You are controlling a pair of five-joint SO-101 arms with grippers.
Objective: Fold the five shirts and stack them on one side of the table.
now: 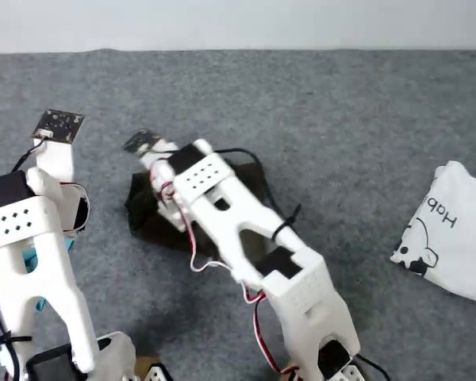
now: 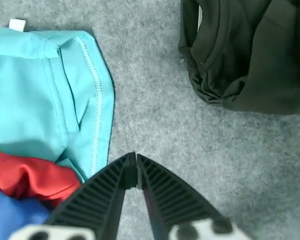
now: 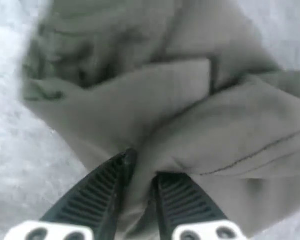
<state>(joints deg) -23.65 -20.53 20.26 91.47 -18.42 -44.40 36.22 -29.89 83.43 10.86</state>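
My right gripper (image 3: 142, 172) is closed almost fully, its two ribbed black fingers (image 3: 107, 182) pinching a fold of the crumpled black shirt (image 3: 190, 100), with the cloth bunched up between the pads and spreading out beyond the tips. From the high view, that black shirt (image 1: 145, 216) lies a little toward nine o'clock from the middle of the table, half hidden under my right arm, which stretches over it from six o'clock. My left gripper (image 2: 136, 167) is closed tip to tip with nothing between the fingers, and it hangs over a bare patch of the grey, felt-like table cover (image 2: 155, 100). On one side of it I see the flat teal shirt (image 2: 35, 95) with pale stitching along its hem and a small white label (image 2: 17, 24) at its far corner; on the other side, apart from the teal one across a strip of grey cover, is the rumpled edge of the black shirt (image 2: 250, 60). A bunched red garment (image 2: 30, 177) lies on the near end of the teal shirt, touching it, and a piece of blue cloth (image 2: 10, 215) sits against the red one. In the high view this pile peeks out as a sliver of teal (image 1: 30, 259) beneath my left arm at about eight o'clock, by the table's edge. Well away from all of this, at three o'clock on the table cover (image 1: 341, 119), lies a folded white shirt with a black cartoon print (image 1: 452, 230), partly cut off by the frame.
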